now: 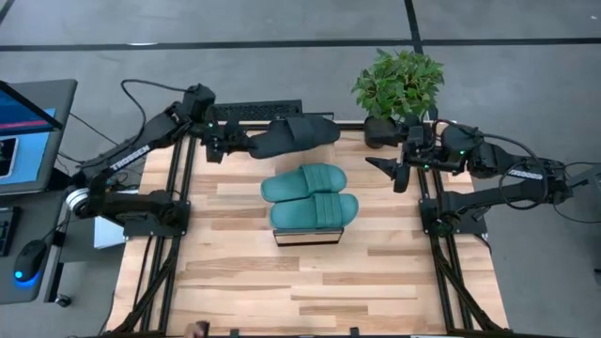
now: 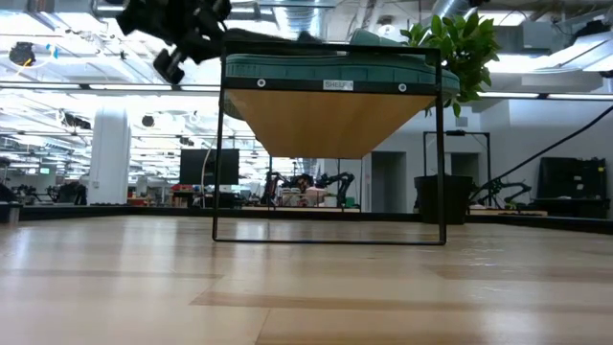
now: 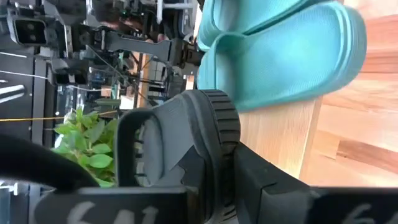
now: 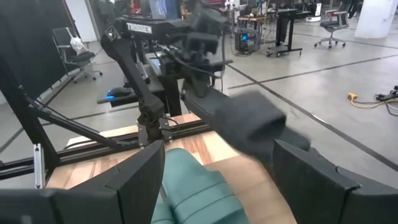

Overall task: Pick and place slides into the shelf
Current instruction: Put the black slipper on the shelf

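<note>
Two teal-green slides (image 1: 310, 194) lie side by side on top of the shelf (image 1: 307, 237), a light-wood box that the low view shows raised on a thin black wire frame (image 2: 330, 153). My left gripper (image 1: 233, 143) is shut on a black slide (image 1: 296, 133) held in the air over the table's far edge, left of the plant. My right gripper (image 1: 394, 172) is open and hovers right of the shelf. In the right wrist view the teal slides (image 4: 193, 193) sit between its fingers, farther off. The second black slide is not in view. My left gripper holds the black slide by its end nearest the arm (image 1: 254, 143), pinched between the two fingers. The fingers come level from the table's left and lie along the slide. The slide is lifted clear and sticks out roughly level toward the right, with its ribbed strap (image 3: 214, 121) beyond the fingers.
A potted plant (image 1: 399, 84) stands at the table's far right corner, close to my right arm. A laptop (image 1: 23, 131) and a mouse sit off the table's left side. The wooden tabletop (image 1: 310, 291) stretches in front of the shelf.
</note>
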